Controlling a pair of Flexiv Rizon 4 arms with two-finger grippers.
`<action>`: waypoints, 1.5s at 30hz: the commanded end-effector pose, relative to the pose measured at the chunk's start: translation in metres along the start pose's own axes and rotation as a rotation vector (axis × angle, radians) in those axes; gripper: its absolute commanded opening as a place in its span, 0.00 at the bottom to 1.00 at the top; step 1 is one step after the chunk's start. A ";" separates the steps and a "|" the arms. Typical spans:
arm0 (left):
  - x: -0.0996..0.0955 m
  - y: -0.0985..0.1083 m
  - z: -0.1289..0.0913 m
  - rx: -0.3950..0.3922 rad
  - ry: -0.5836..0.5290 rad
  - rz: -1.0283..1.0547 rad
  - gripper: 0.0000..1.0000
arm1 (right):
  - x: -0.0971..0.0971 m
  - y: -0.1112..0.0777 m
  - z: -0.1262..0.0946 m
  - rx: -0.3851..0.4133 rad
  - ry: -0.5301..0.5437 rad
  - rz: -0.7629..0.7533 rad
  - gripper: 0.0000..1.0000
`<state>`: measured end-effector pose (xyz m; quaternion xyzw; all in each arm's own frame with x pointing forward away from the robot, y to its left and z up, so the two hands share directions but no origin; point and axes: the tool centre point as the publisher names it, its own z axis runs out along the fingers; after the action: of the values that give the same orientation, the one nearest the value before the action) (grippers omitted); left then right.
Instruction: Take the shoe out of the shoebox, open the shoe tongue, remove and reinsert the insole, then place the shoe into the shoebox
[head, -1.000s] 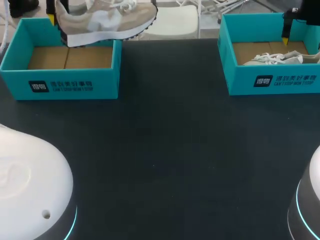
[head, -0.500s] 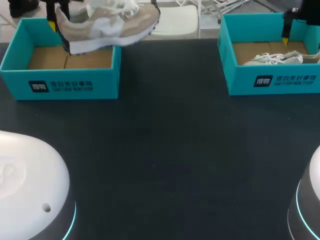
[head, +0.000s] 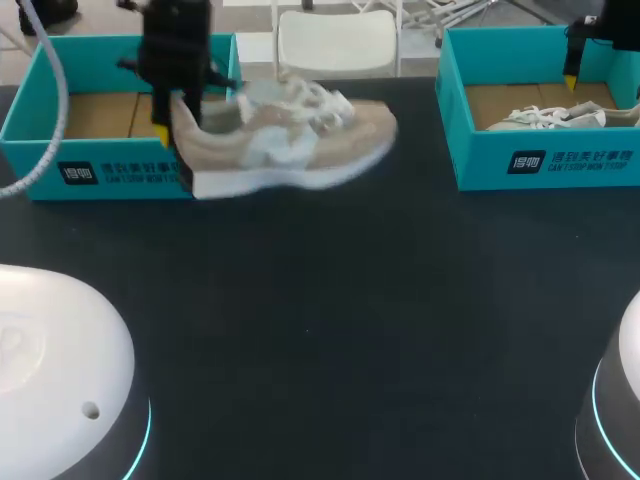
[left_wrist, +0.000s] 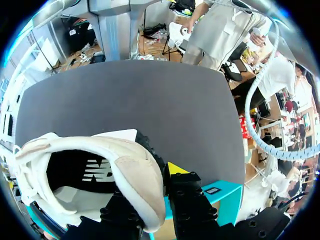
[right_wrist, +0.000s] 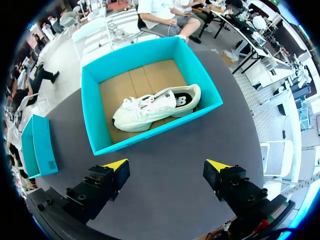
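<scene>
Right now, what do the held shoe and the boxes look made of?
The held shoe: matte beige suede-like panels, probably with paler fabric, over a white rubbery-looking sole. The boxes: cardboard, smooth teal outside, raw brown floor inside.

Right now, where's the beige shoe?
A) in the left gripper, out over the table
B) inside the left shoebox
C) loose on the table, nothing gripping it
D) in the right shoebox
A: the left gripper is shut on the heel of the beige shoe, which is outside the left shoebox, over the table.
</scene>
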<state>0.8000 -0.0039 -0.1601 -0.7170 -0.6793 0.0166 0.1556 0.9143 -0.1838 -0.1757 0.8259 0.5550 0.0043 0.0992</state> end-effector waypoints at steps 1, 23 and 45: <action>-0.047 -0.034 0.012 -0.471 0.043 0.011 0.00 | 0.000 -0.001 0.000 -0.002 0.000 0.001 1.00; -0.120 -0.033 0.101 -0.413 0.003 -0.006 0.00 | 0.000 -0.001 0.000 -0.002 0.000 0.001 1.00; -0.120 -0.012 0.198 -0.281 0.131 -0.046 0.00 | 0.000 -0.001 0.000 -0.002 0.000 0.001 1.00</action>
<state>0.7237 -0.0712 -0.3601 -0.7160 -0.6797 -0.1397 0.0762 0.9143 -0.1839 -0.1756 0.8260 0.5549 0.0043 0.0992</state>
